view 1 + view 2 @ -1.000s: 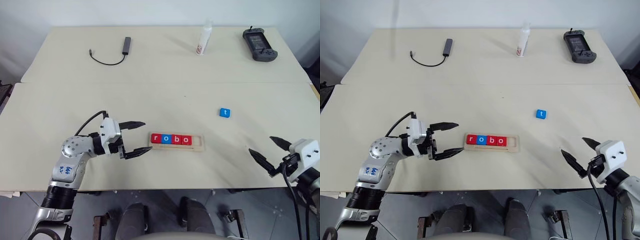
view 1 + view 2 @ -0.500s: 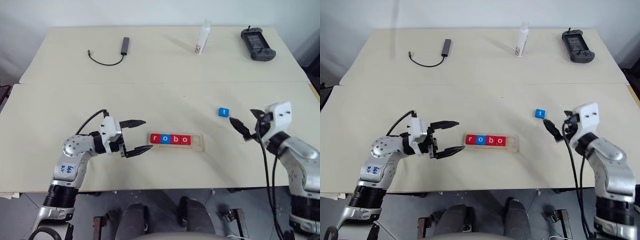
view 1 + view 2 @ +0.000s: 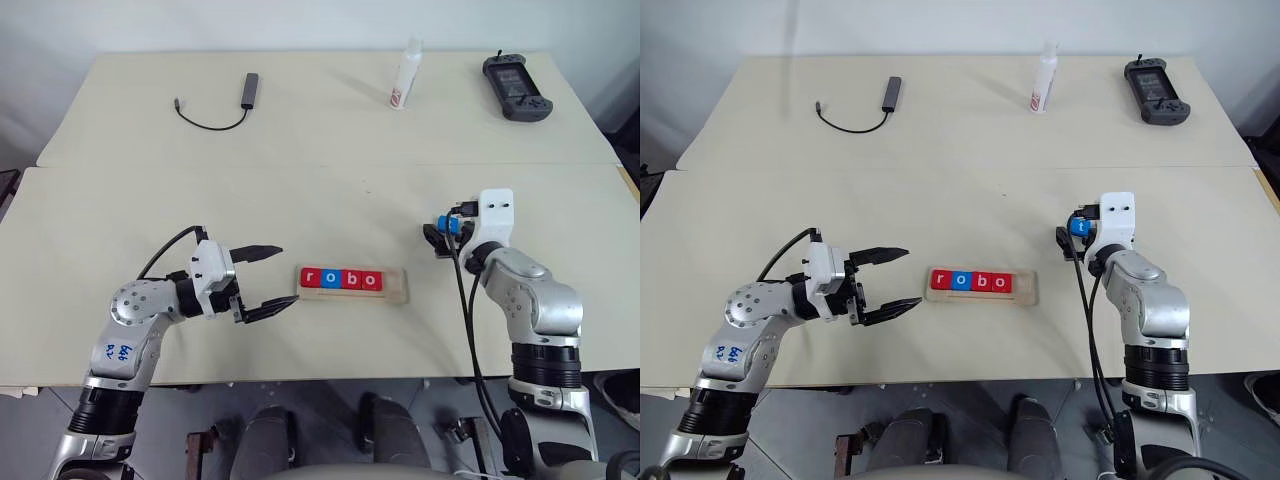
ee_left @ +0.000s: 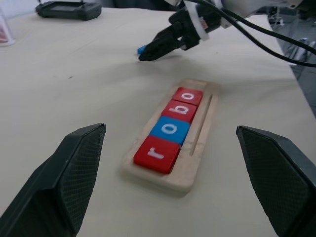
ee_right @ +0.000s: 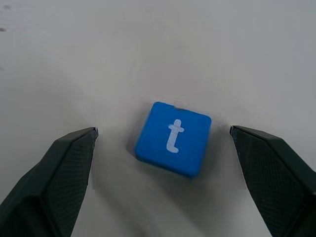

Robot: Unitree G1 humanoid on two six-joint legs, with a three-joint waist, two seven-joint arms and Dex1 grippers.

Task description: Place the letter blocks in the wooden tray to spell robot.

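The wooden tray (image 3: 396, 285) lies at the table's front middle, its right end bare. Four letter blocks sit in it in a row: red r (image 3: 311, 277), blue o (image 3: 330, 278), red b (image 3: 350, 279), red o (image 3: 371, 280). A blue t block (image 3: 447, 224) lies flat on the table, right of and beyond the tray. My right gripper (image 3: 442, 228) is open with one finger on each side of the t block (image 5: 173, 138), not touching it. My left gripper (image 3: 288, 273) hangs open and holds nothing just left of the tray (image 4: 195, 170).
At the back stand a white bottle (image 3: 404, 77), a black handheld game device (image 3: 516, 87) and a dark cable with a small hub (image 3: 225, 105). A seam between two tabletops (image 3: 300, 165) runs across the middle.
My right arm swung from the table's near right edge forward and leftward, bringing its open fingers around the t block. The left gripper stayed beside the tray.
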